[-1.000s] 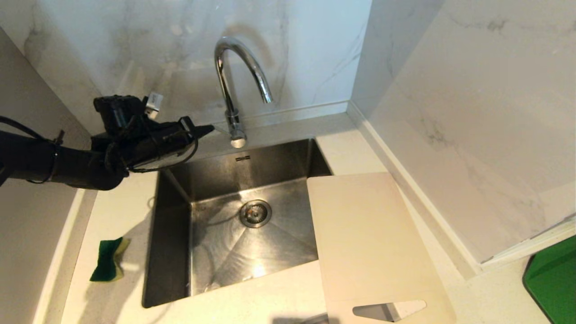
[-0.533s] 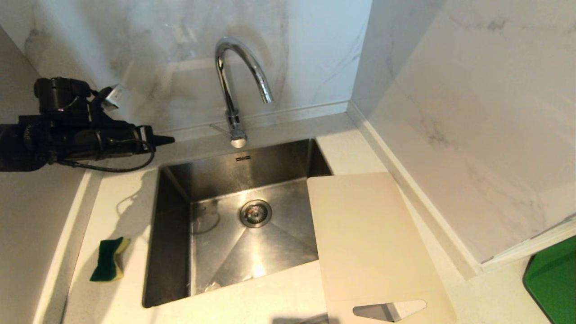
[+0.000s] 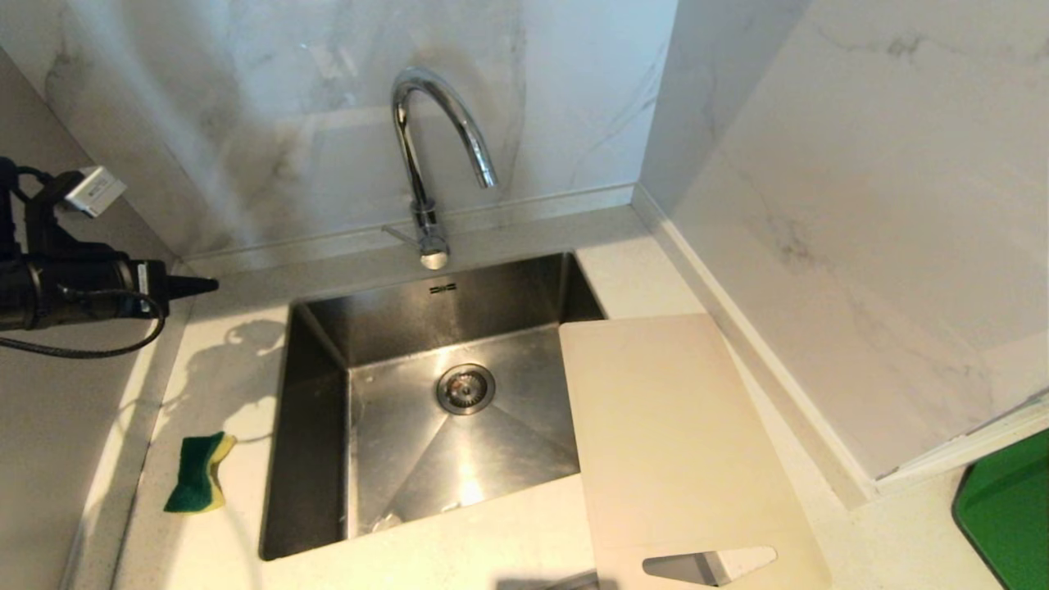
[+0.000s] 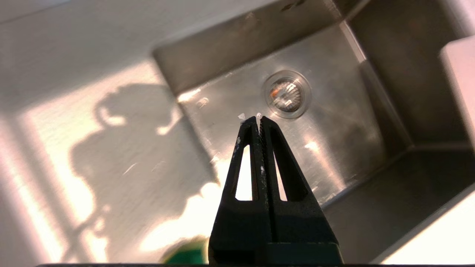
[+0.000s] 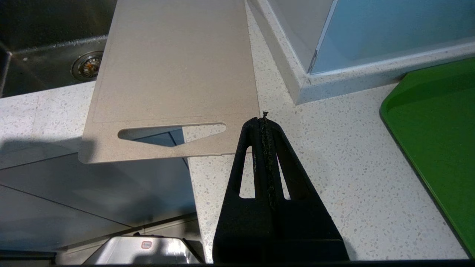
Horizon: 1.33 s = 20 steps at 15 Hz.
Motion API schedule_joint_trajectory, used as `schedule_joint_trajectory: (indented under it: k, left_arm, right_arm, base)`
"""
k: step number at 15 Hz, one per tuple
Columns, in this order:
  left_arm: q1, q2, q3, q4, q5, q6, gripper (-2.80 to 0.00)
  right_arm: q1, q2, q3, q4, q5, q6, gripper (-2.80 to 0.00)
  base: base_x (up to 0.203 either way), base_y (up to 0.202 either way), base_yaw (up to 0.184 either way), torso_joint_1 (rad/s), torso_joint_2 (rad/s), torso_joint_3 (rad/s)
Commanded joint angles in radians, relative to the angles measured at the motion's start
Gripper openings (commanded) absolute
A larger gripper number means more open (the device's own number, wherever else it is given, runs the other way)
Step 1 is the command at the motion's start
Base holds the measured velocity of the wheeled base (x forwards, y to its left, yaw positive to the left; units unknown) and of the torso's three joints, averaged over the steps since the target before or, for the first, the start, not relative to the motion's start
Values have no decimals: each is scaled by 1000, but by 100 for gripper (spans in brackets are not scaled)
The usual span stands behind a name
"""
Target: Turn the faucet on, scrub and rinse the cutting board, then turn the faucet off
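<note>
The chrome gooseneck faucet point(image 3: 422, 164) stands behind the steel sink point(image 3: 320, 459), its thin lever point(image 3: 400, 235) pointing left; no water shows at the spout. The pale beige cutting board point(image 3: 672, 442) lies flat on the counter right of the sink, one edge over the basin, its handle cutout point(image 3: 709, 565) nearest me. It also shows in the upper left-middle part of the right wrist view as a cutting board point(image 5: 174, 74). My left gripper point(image 3: 211, 284) is shut and empty at the far left, well away from the faucet; the left gripper point(image 4: 258, 118) looks down over the sink. My right gripper point(image 5: 262, 119) is shut and empty, above the counter beside the board's handle end.
A green and yellow sponge point(image 3: 198, 473) lies on the counter left of the sink. A green tray point(image 3: 1008, 508) sits at the far right. Marble walls point(image 3: 860, 205) close in behind and on the right. The drain point(image 3: 465, 388) is in the basin floor.
My left arm has drawn back leftward from the faucet lever to the picture's left edge, still shut. The board, sponge and faucet have not moved.
</note>
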<state>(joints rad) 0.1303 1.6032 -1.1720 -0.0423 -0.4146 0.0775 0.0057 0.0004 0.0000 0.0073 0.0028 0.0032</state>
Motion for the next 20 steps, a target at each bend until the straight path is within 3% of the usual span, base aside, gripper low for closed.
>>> schedule_joint_trajectory:
  k: [1, 9, 16, 20]
  left_arm:
    - [35, -94, 83, 1, -2, 18, -280]
    - [69, -342, 411, 13, -4, 33, -280]
    - [24, -451, 726, -46, 5, 94, -280]
    - [48, -487, 789, -94, 185, 159, -280]
  right_arm:
    - [0, 0, 2, 0, 0, 0, -280]
    - [0, -2, 1, 0, 0, 0, -280]
    - [0, 0, 2, 0, 0, 0, -280]
    - [0, 0, 0, 0, 0, 0, -280]
  base:
    - [0, 0, 0, 0, 0, 0]
    - [0, 0, 0, 0, 0, 0]
    - [0, 0, 0, 0, 0, 0]
    - [0, 0, 0, 0, 0, 0]
